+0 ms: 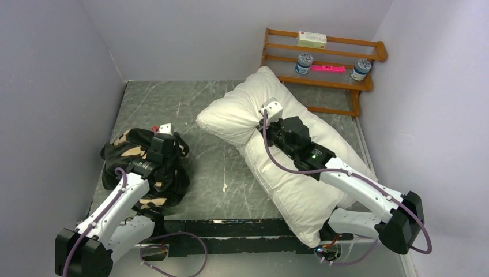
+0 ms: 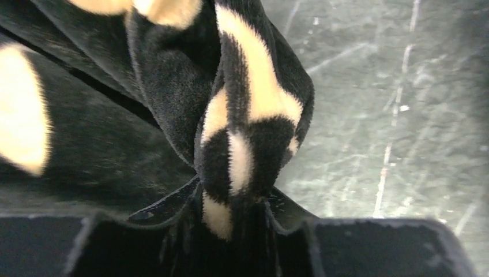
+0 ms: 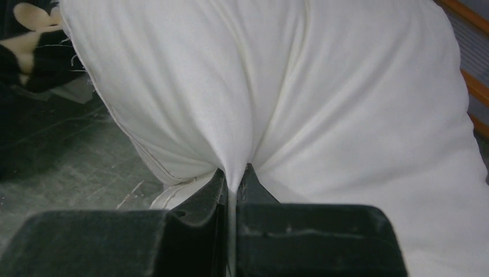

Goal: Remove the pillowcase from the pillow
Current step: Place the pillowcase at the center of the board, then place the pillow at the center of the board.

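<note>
The pillowcase (image 1: 173,182) lies bunched at the left of the bench (image 1: 219,173), off the pillow. One fold sits between the jaws of the left gripper (image 2: 230,216) — pinched or freed, I cannot tell. Rightward, the bare pillow (image 1: 228,115) lies diagonally — the right gripper (image 3: 234,182) clenches a pleat of it.

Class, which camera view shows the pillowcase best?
Top external: it shows nearly all of the bunched pillowcase. Left wrist shows only one close-up fold; right wrist, just a patch in the top-left corner.
</note>
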{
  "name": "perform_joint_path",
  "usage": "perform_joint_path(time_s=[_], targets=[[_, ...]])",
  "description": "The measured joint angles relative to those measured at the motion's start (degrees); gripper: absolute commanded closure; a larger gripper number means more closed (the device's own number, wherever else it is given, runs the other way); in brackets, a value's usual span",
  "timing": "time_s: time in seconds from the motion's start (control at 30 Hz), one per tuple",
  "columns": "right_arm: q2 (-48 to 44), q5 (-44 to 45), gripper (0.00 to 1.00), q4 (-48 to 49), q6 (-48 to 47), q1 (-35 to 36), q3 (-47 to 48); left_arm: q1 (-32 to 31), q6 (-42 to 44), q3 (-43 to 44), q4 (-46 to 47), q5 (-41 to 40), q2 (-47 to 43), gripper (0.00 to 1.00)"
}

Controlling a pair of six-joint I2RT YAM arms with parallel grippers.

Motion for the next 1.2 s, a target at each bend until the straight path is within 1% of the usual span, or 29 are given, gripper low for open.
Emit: perform_joint_path(time_s=[0.13,0.27,0.33,0.4,0.47,0.53,0.63,0.73,0.8,0.83,0.9,1.0,1.13,1.2], targets=[[2.3,-2.1,1.00,0.0,-0.3,0.0,2.4,0.0,-4.1,-4.3,3.1,5.2,-2.0,0.44],[4.9,-4.4,1.00,-0.1,-0.2,0.2,4.4,0.0,-7.7,-8.3,3.5,9.8,-4.9,0.31],[6.4,-5.8,1.00,-0.2,0.0,0.3,5.2,0.0,-8.8,-9.0,3.5,11.6,-6.1,0.26],[8.0,-7.3,1.00,-0.1,0.5,0.4,5.6,0.0,-8.9,-8.8,3.8,13.7,-7.3,0.16],[9.3,-8.4,0.99,0.0,1.0,0.5,5.6,0.0,-7.9,-7.6,3.6,15.6,-7.8,0.10],[10.1,-8.8,0.91,0.2,1.5,0.5,5.6,0.0,-6.4,-5.1,3.1,17.2,-8.0,0.08],[10.6,-9.0,0.68,0.3,2.8,0.5,5.6,0.0,-3.4,0.0,2.4,18.6,-8.7,0.04],[10.3,-9.2,0.45,0.5,4.1,0.5,5.6,-0.1,0.3,4.9,1.5,18.8,-10.0,0.04],[9.4,-9.0,0.31,0.5,4.8,0.6,5.4,-0.1,2.9,7.7,0.7,19.0,-10.8,0.04],[8.3,-8.6,0.26,0.5,5.0,0.6,5.1,-0.1,4.2,8.9,0.3,19.0,-11.2,0.04],[5.9,-7.8,0.19,0.5,5.5,0.8,4.4,-0.3,6.4,11.0,-0.5,18.9,-11.8,0.04],[1.7,-5.0,0.11,-0.3,5.5,0.9,3.4,-1.0,9.7,14.1,-2.1,18.4,-12.4,0.04],[-4.3,1.6,0.07,-2.1,5.6,0.9,2.2,-2.2,13.8,18.3,-4.3,16.4,-13.4,0.04],[-8.0,6.5,0.05,-3.3,5.7,0.9,1.4,-2.5,15.5,19.9,-5.2,15.3,-14.0,0.04]])
